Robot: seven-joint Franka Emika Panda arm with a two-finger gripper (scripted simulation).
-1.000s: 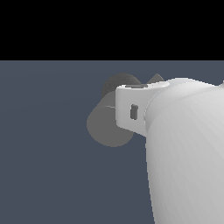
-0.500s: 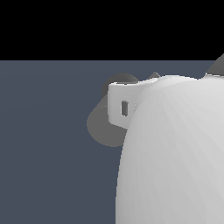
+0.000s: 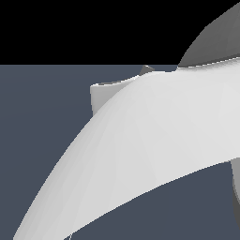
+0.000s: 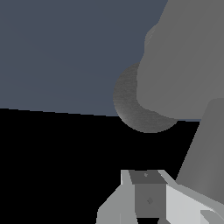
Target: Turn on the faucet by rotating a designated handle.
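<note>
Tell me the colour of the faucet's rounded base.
Dark, rough grey; the faucet base shows best in the wrist view.

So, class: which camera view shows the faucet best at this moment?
The wrist view: the faucet fills its upper area as a thick grey body with a darker rounded part. In the exterior view the white arm blocks nearly everything; no faucet part can be identified there.

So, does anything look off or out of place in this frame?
The arm fills the exterior view and hides the faucet there. In the wrist view the faucet looks intact; its handle isn't clearly distinguishable. Nothing spilled or damaged shows.
</note>
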